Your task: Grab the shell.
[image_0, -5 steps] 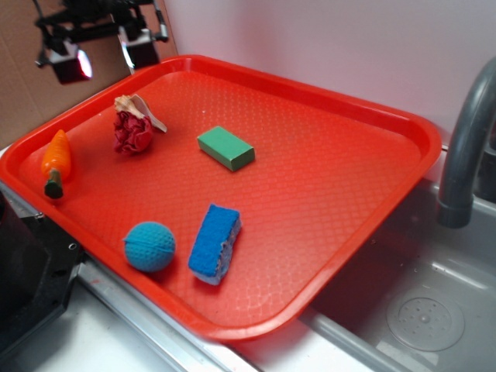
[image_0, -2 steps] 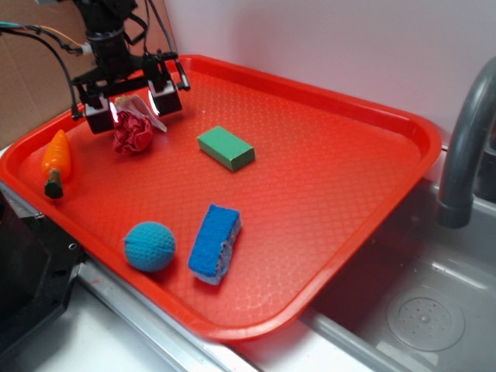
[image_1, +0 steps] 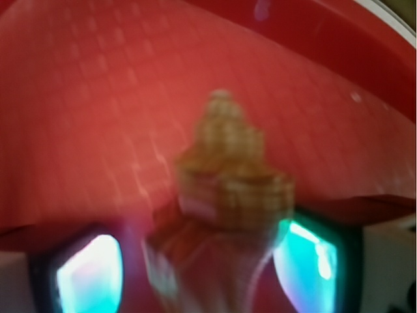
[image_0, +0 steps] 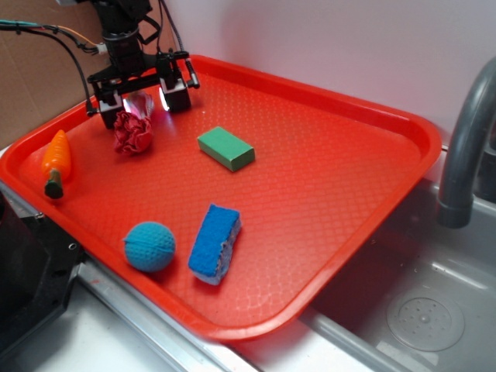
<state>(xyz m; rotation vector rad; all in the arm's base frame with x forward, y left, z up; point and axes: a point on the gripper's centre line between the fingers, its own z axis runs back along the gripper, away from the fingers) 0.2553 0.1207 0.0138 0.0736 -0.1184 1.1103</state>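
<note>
The beige-tan ridged shell (image_0: 142, 104) lies at the tray's far left, just behind a dark red ruffled lump (image_0: 133, 132). My gripper (image_0: 142, 98) has come down over it and stands open, one finger on each side of the shell. In the blurred wrist view the shell (image_1: 229, 171) fills the centre, its pointed tip aimed away from me. It sits between the glowing pads (image_1: 89, 276) of my gripper (image_1: 199, 270). The right pad looks close against the shell, while a gap shows on the left.
On the red tray (image_0: 333, 155) are an orange toy carrot (image_0: 56, 157), a green block (image_0: 225, 147), a blue knitted ball (image_0: 149, 246) and a blue sponge (image_0: 215, 242). A grey faucet (image_0: 465, 147) and a sink (image_0: 418, 310) stand to the right.
The gripper dropped from above the tray's far-left corner to tray level and shifted slightly right and back. It now straddles the shell, and the objects have not moved.
</note>
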